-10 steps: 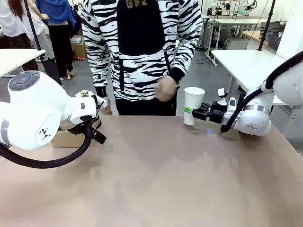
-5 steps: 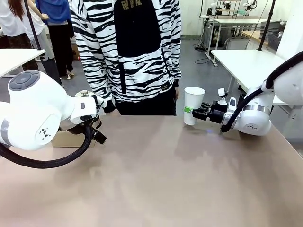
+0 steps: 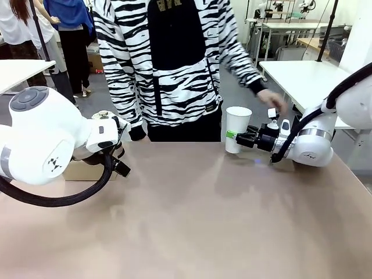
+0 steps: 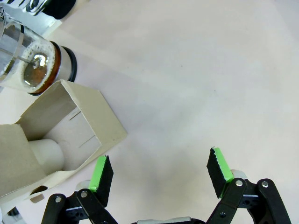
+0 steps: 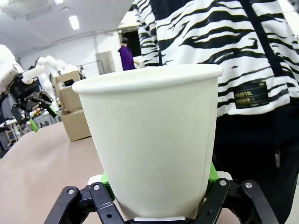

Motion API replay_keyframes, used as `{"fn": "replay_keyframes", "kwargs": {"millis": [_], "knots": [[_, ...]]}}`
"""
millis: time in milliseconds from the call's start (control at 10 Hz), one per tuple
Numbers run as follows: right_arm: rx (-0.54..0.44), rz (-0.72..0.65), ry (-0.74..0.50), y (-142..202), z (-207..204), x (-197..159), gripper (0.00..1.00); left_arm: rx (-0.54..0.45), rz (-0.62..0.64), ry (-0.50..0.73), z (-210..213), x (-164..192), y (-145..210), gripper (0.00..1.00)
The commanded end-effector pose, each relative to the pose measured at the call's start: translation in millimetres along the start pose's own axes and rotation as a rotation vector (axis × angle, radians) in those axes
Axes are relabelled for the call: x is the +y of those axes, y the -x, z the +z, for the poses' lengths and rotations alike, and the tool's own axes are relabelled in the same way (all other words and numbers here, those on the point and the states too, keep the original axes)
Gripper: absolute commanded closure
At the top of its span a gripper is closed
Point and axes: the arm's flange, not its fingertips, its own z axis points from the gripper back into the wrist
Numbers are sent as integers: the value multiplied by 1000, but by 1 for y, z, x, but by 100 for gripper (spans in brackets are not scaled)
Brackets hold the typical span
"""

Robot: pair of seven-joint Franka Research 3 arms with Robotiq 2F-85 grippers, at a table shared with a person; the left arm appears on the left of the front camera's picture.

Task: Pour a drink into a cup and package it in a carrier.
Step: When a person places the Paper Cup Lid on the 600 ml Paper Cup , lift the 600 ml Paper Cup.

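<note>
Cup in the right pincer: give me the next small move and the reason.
Probably move the open left pincer toward the jug: the right pincer holds the lidless cup upright, and the jug sits ungrasped beside the carrier, so pouring seems next.

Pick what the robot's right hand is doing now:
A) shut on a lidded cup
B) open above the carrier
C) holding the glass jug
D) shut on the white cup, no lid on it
D: the right hand is clamped on the sides of the cup, and the right wrist view shows the cup's rim open, with no lid.
</note>
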Motion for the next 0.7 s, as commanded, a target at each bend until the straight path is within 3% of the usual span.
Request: {"fn": "replay_keyframes", "kwargs": {"millis": [0, 600], "knots": [[-12, -2, 11, -5, -1, 4, 20, -1, 0, 2, 0, 0, 0, 0], [-12, -2, 11, -5, -1, 4, 20, -1, 0, 2, 0, 0, 0, 0]]}}
